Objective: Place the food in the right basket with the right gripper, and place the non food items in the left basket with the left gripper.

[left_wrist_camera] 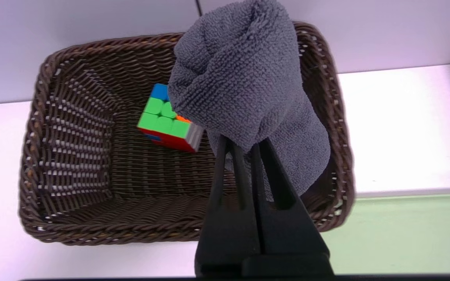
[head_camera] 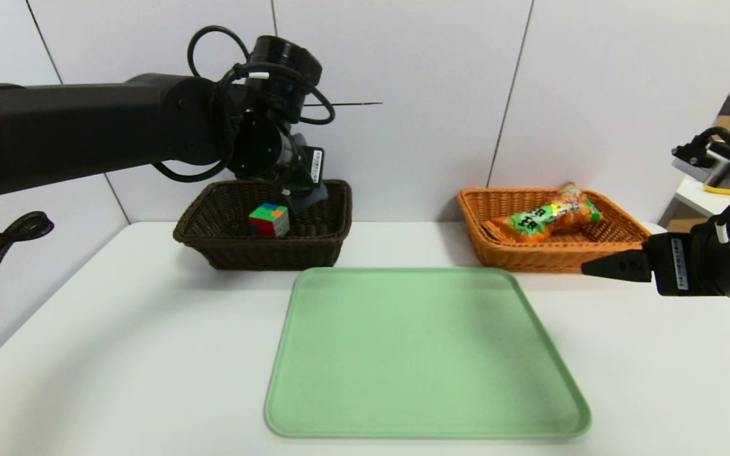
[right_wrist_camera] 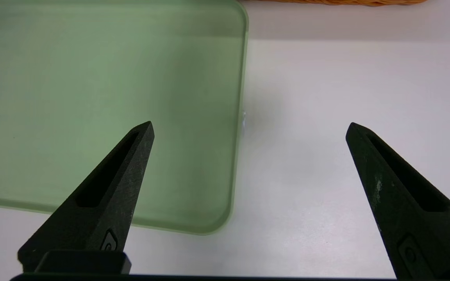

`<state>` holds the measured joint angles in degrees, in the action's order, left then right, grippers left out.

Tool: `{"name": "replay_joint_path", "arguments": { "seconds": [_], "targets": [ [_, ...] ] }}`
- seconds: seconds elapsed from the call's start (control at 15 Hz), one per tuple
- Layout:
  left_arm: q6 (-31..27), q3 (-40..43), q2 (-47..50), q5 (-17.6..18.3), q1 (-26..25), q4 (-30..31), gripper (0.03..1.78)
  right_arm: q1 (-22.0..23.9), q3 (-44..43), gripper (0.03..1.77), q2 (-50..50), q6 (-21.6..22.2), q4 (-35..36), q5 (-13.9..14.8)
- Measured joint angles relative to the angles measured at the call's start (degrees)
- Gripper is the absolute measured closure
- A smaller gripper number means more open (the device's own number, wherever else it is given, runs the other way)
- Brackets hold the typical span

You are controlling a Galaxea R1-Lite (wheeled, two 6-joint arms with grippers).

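Left jaws pinch grey towel above dark basket: likely light, limp; bunched middle suits gripping. Right jaws wide, right of basket.

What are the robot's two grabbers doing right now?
Left gripper: closed, holding the gray towel.
Right gripper: wide open, empty, over the tray's edge.

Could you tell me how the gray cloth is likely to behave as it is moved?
The gray cloth looks floppy, since it folds over and droops around the left gripper. It is probably light for its bulk. Its nubby, towel-like surface suggests it should not slip easily.
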<state>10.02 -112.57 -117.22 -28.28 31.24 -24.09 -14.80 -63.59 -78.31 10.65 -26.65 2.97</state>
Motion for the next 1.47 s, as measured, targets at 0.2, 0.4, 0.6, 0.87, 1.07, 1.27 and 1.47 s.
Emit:
{"name": "replay_joint_path", "arguments": {
  "seconds": [0.2,0.4,0.6,0.87,1.07,1.27,1.47],
  "targets": [
    [-0.99,1.40,-0.13,-0.02,-2.45,-0.05,1.75,-0.18,-0.13,0.10,-0.21,-2.06,-0.11,1.34],
    [-0.62,3.94,-0.15,-0.07,-3.63,0.30,1.54,-0.22,-0.02,0.10,-0.32,-2.17,-0.16,1.51],
    [-0.27,4.08,-0.41,-0.11,-4.55,0.48,1.07,-0.27,0.09,0.10,-0.33,-2.15,-0.39,1.49],
    [-0.16,4.05,-0.63,-0.11,-4.64,0.50,0.69,-0.16,0.78,0.10,-0.33,-1.84,-0.24,1.46],
    [-0.11,4.05,-0.83,-0.11,-4.57,0.50,0.50,0.00,0.83,0.10,-0.24,-1.73,-0.13,1.45],
    [2.73,4.05,-0.67,0.09,-4.66,0.37,0.37,0.39,0.59,0.10,0.01,-1.58,0.30,1.45],
    [3.17,5.24,1.62,0.15,-4.57,-0.09,0.29,0.52,0.39,0.10,1.63,-1.87,0.35,1.56]
  ]
}}
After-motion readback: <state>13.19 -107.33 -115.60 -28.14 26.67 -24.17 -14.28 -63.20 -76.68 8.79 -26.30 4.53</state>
